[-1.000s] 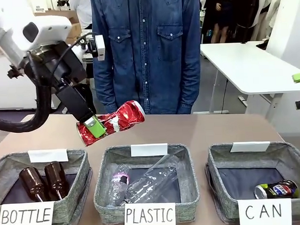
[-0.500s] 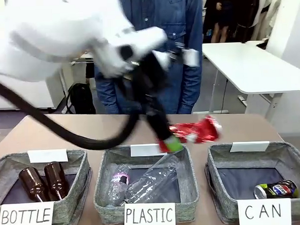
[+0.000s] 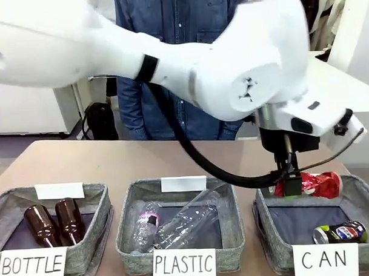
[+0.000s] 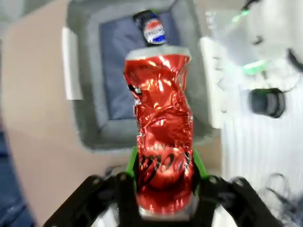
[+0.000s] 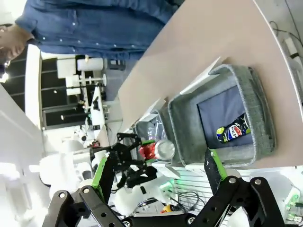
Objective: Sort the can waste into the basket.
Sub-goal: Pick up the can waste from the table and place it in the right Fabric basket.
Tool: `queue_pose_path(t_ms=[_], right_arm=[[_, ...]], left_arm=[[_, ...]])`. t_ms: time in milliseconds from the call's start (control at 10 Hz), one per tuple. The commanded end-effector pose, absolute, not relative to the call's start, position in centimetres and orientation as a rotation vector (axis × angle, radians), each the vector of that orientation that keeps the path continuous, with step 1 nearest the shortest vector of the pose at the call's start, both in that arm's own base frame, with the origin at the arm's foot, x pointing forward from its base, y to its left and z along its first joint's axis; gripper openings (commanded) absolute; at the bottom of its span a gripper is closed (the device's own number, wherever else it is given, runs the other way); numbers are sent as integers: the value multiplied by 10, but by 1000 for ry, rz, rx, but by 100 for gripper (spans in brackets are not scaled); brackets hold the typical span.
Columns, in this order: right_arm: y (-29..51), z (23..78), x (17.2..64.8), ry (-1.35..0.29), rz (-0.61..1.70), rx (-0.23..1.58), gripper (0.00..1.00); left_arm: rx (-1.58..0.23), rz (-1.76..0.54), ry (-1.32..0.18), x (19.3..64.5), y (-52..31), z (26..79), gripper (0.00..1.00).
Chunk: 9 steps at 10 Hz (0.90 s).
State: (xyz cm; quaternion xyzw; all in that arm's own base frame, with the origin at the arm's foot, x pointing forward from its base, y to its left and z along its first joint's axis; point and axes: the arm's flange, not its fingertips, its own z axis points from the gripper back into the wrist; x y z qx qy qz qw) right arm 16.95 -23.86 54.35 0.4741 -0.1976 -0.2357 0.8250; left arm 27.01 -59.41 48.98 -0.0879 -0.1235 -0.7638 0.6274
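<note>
Left tool (image 3: 288, 187): clamped on the red can (image 3: 318, 184), carried from over the PLASTIC bin (image 3: 180, 235) to above the CAN basket's (image 3: 351, 193) far rim.
Blue can (image 3: 340, 232): unmoved inside basket.
Right tool (image 5: 156, 177): jaws wide, empty.

Left arm (image 3: 169, 60): glossy white rounded shells, black joint band, black cable looped below. Left gripper (image 4: 163, 177): black body, green pads. Right gripper (image 5: 156, 177): black fingers (image 5: 215, 170), green-padded. Person (image 3: 181, 29): blue denim shirt worn.
</note>
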Motion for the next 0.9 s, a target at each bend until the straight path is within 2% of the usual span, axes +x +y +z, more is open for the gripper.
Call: queue_pose_path(t_ms=[0,300,600,700,800], right_arm=[[-220,548,186,-380,-443,981,100],[-220,548,186,-380,-443,981,100],[-220,548,186,-380,-443,981,100],[-220,548,186,-380,-443,981,100],[-220,548,186,-380,-443,981,100]], left_arm=[[-120,-1693,-303,284,-633,489,48],[-112,-1721,-258,289,-653,476,48],[-121,-1722,-283,289,-652,476,50],[-108,-1732,-284,289,-652,475,100],[-108,-1734,-290,288,-652,476,100]])
